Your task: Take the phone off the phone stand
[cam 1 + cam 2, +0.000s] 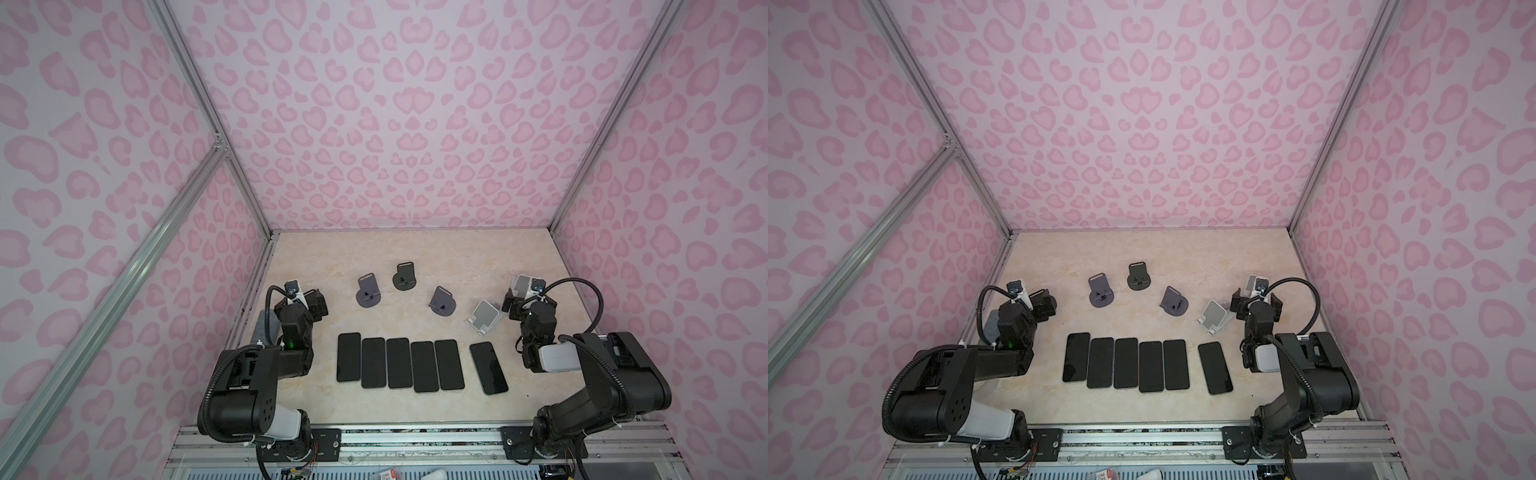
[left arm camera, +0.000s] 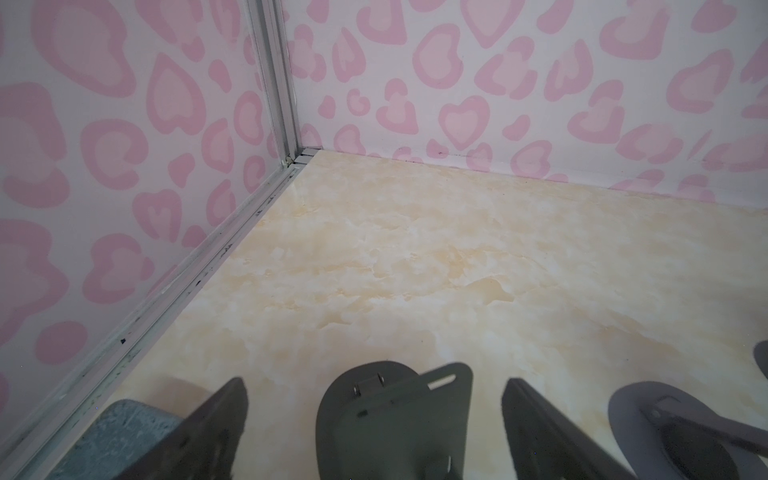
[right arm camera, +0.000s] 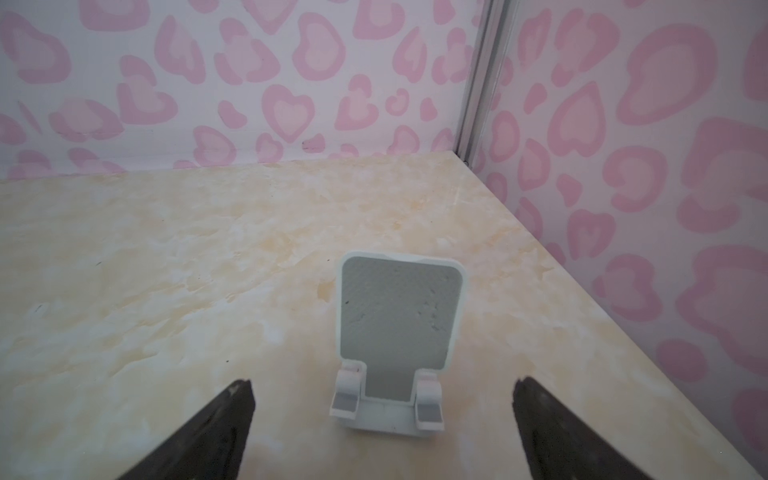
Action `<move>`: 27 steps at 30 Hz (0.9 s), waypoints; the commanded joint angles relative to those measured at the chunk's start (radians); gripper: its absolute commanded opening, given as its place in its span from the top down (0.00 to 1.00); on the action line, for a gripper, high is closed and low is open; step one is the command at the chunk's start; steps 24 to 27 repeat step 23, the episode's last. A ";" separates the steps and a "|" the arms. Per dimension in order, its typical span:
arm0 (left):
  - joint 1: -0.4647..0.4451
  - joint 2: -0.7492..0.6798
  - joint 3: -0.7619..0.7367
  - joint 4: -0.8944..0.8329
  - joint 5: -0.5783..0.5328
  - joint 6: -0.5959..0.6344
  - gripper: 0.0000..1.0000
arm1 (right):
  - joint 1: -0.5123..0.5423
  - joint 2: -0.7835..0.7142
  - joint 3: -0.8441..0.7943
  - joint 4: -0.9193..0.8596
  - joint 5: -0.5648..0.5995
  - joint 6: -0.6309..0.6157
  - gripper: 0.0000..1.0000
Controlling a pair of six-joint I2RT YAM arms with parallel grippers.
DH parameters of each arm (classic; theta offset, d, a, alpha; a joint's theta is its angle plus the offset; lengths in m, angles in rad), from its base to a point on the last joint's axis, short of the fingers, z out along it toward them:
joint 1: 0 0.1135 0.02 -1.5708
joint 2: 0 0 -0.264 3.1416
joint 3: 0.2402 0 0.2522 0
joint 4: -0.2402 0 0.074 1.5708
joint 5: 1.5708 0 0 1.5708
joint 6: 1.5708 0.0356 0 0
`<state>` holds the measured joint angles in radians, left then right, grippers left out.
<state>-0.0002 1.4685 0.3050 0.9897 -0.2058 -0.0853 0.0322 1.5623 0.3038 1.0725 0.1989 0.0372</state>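
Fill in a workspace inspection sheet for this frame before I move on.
Surface: beige marbled table, no spills seen.
Job's things: six phones flat on the table; six stands seen from above, all empty.
Clutter: grey pad beside the left arm, unidentified.
End effectors: left end effector open, empty; right end effector open, empty, facing the white stand.
Cables: black conduit looped on each arm.
Surroundings: pink heart-print walls, aluminium frame.

Lab booth: aluminium frame (image 2: 274, 83), patterned walls (image 1: 415, 124)
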 commanded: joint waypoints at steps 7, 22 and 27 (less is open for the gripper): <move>0.000 0.003 0.008 0.020 0.000 0.005 0.02 | 0.006 0.007 -0.003 0.022 0.060 0.017 0.00; 0.001 0.008 0.026 -0.005 0.065 0.028 0.02 | 0.037 0.014 0.007 0.021 0.121 -0.007 0.00; 0.008 0.016 0.042 -0.032 0.107 0.032 0.02 | 0.037 0.015 0.006 0.020 0.121 -0.006 0.00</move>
